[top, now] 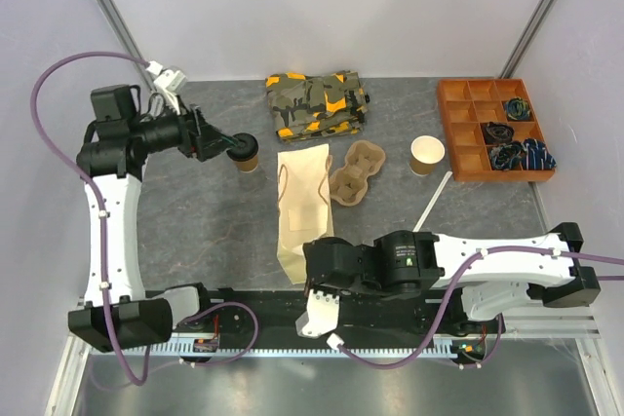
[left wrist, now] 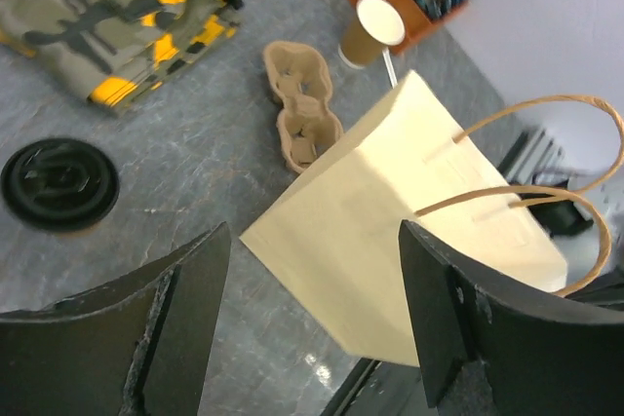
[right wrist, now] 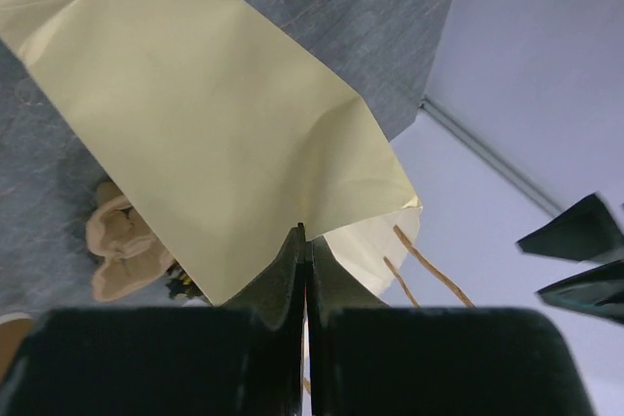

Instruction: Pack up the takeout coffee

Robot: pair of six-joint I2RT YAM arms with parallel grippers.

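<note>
Left wrist — takeout coffee outside pincer

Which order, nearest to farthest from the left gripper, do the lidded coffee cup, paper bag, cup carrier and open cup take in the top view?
Measured from the left gripper:
1. Lidded coffee cup, right at its fingertips.
2. Paper bag, lying in the middle.
3. Cup carrier, just right of the bag.
4. Open cup, farther right still.
</note>
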